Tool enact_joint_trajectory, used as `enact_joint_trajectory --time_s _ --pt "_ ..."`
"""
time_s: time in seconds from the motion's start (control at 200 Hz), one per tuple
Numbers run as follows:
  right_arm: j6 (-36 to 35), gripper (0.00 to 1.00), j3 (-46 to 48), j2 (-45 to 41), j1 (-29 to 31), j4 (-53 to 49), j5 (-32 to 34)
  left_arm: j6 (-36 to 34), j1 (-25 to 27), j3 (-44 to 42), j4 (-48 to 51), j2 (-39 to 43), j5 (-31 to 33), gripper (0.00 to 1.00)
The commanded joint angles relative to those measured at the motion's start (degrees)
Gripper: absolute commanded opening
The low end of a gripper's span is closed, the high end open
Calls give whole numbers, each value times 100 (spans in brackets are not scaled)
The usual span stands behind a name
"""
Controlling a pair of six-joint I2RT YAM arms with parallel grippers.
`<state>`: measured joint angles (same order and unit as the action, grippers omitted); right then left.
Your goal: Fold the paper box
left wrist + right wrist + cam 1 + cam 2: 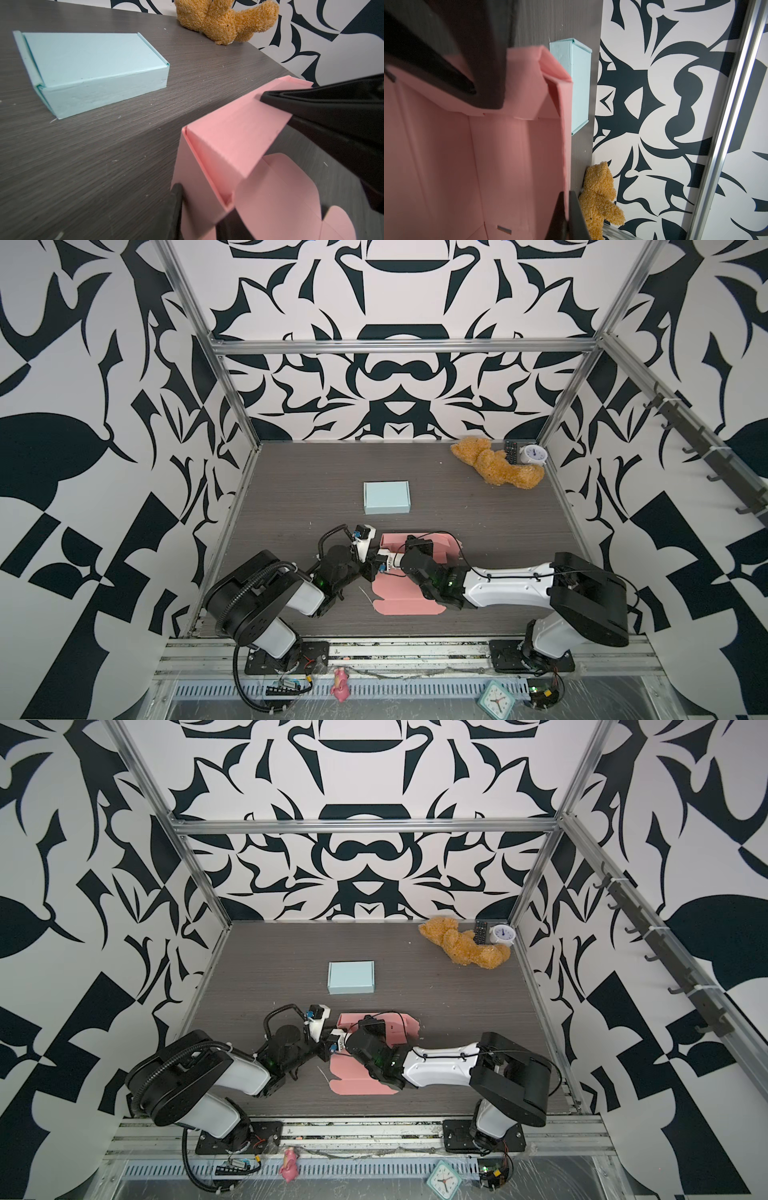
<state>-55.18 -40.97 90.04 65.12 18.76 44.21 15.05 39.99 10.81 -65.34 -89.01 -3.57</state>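
A pink paper box (pixel 400 602) (pixel 360 1086) lies part folded at the table's front centre. Its far walls stand up and its flat lid panel lies toward the front. My left gripper (pixel 378 553) (pixel 203 216) has one finger on each side of the box's doubled left wall (pixel 207 166). My right gripper (pixel 417 543) (pixel 568 212) is shut on the thin far wall (pixel 564 124). Its black finger (pixel 311 99) rests over that wall in the left wrist view. My right arm hides the middle of the box in both top views.
A closed light blue box (pixel 386 497) (pixel 351 977) (pixel 93 68) (pixel 579 83) sits just beyond the pink one. A brown teddy bear (pixel 496 466) (pixel 224 18) (pixel 600 197), a remote (pixel 510 452) and a white clock (pixel 534 455) lie in the back right corner.
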Motion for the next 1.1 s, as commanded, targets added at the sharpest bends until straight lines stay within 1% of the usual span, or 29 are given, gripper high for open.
enact_joint_trajectory --time_s 0.0,0.195,0.255,0.295,0.385,0.44,0.57,0.61,0.66,0.72,0.755,0.815,0.885,0.905,0.93,0.99,1.1 --pt "308 4 -128 -230 217 -156 -363 -196 64 22 -288 -29 451 25" --pt "726 15 -211 -364 352 -459 -470 -457 244 62 -210 -55 723 22" --pt "879 20 -243 -434 365 -611 -589 -536 281 73 -198 -72 756 22" --pt "981 26 -258 -467 374 -714 -638 -587 307 72 -198 -81 794 22" --pt "1229 34 -256 -572 387 -804 -638 -664 358 60 -194 -68 889 21" --pt "1429 39 -204 -731 388 -880 -775 -710 385 50 -182 -56 926 22" --pt "2195 53 -265 -1328 387 -1467 -1304 -838 472 61 -154 -39 1081 21" --pt "2590 57 -281 -1591 388 -1643 -1490 -880 499 62 -146 -28 1118 21" --pt "3063 62 -272 -1950 379 -1746 -1939 -900 518 62 -145 -13 1174 21" --pt "3550 68 -277 -2302 370 -1858 -2153 -924 534 62 -145 13 1203 21" --pt "3905 71 -341 -2452 266 -1969 -2304 -940 545 65 -140 21 1218 21" --pt "4486 72 -495 -2590 -26 -2253 -2628 -956 567 73 -137 40 1216 21" --pt "5183 74 -796 -2535 -599 -2704 -3063 -977 596 84 -129 41 1218 21" --pt "5403 74 -883 -2492 -800 -2815 -3239 -982 598 93 -128 42 1224 21" --pt "5663 74 -991 -2412 -1048 -2930 -3682 -992 606 97 -126 34 1224 21" --pt "6192 73 -1270 -2181 -1585 -3159 -4346 -987 607 89 -128 17 1253 21" --pt "6809 73 -1770 -1576 -2293 -3526 -5351 -1004 623 71 -128 54 1272 21"
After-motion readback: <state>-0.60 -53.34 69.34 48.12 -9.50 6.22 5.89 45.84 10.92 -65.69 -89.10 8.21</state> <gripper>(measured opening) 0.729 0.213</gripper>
